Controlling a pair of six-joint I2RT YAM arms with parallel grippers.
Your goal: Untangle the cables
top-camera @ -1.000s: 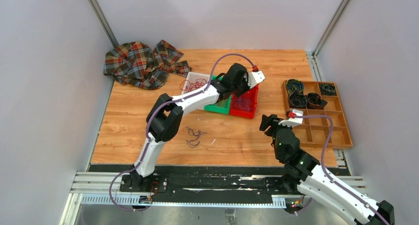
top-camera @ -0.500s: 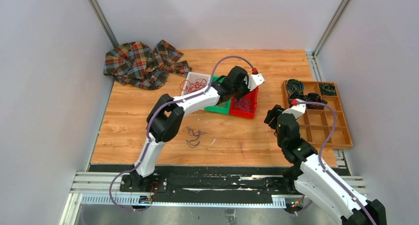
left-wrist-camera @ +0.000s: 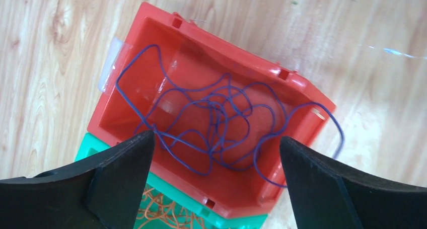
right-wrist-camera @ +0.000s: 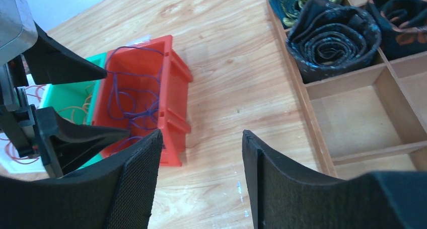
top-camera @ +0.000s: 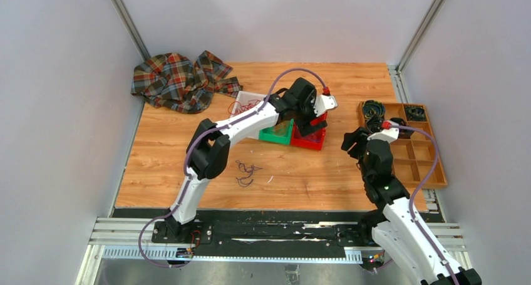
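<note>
From above: hovering over the red bin (top-camera: 311,138) with the left gripper (top-camera: 313,119); hovering near the wooden tray (top-camera: 432,172) with the right gripper (top-camera: 350,141); showing a tangle of cables (top-camera: 245,173) lying loose on the desk (top-camera: 188,147). At the left wrist: spreading wide, gripping nothing, facing purple cables (left-wrist-camera: 216,121) coiling inside the red bin and orange cables (left-wrist-camera: 161,209) in the green bin (left-wrist-camera: 236,223) touching it. At the right wrist: standing partly spread, holding nothing, above the desk.

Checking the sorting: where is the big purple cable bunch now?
Left wrist view: the purple cable bunch lies in the red bin, next to the green bin, directly under the open left gripper.
</note>
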